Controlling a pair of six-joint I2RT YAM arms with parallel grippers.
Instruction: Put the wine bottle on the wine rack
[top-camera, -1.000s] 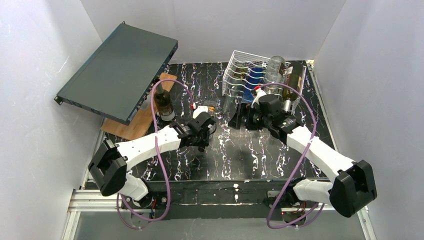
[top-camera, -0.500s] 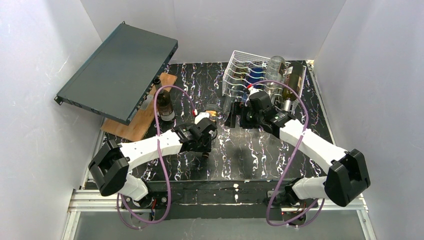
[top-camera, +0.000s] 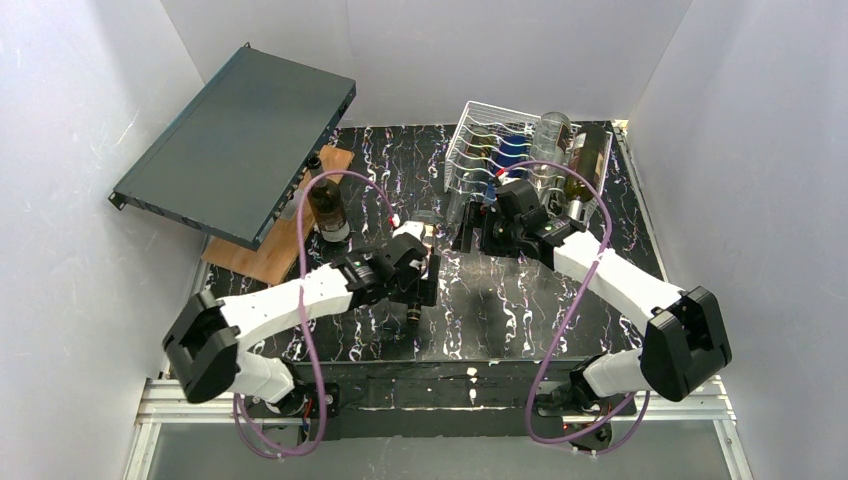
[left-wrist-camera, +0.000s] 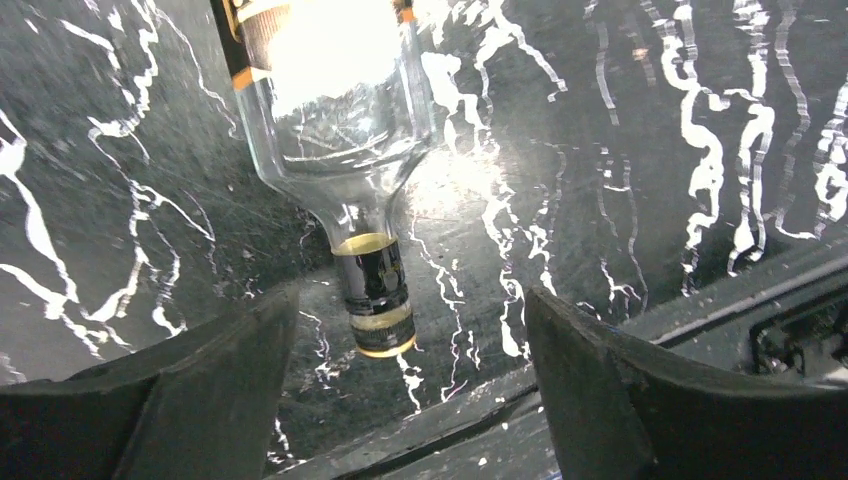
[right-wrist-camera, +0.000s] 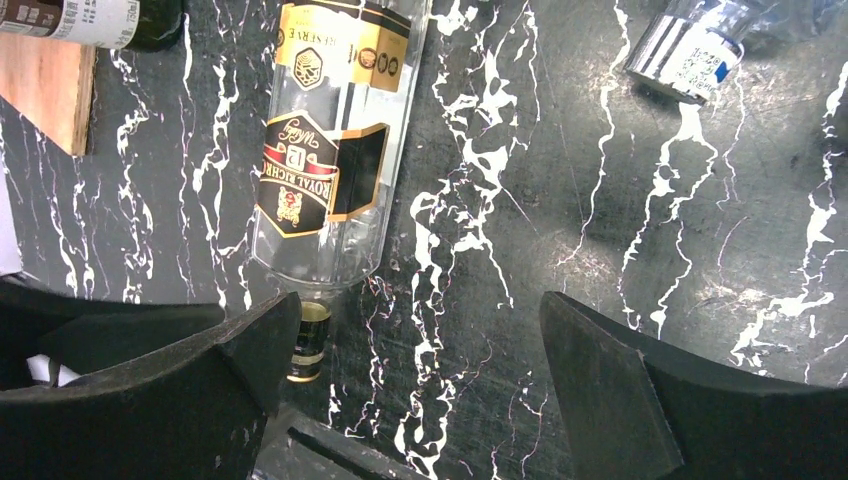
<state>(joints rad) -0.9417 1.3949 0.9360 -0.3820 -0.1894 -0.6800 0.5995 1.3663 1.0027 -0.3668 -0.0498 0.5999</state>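
On the table (top-camera: 520, 300), wine bottle (right-wrist-camera: 322, 170) lies flat, neck toward near edge

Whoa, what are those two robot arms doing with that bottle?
A clear bottle lies on its side on the black marbled table. Both arms hang near it, open: the left end effector is lined up over its neck, the right end effector is to the right of the bottle. Neither grips it yet. The white wine rack at the back already holds other bottles.

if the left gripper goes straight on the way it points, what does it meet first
Probably the clear bottle, its capped neck lying between the open fingers of the left gripper; depth is hard to judge.
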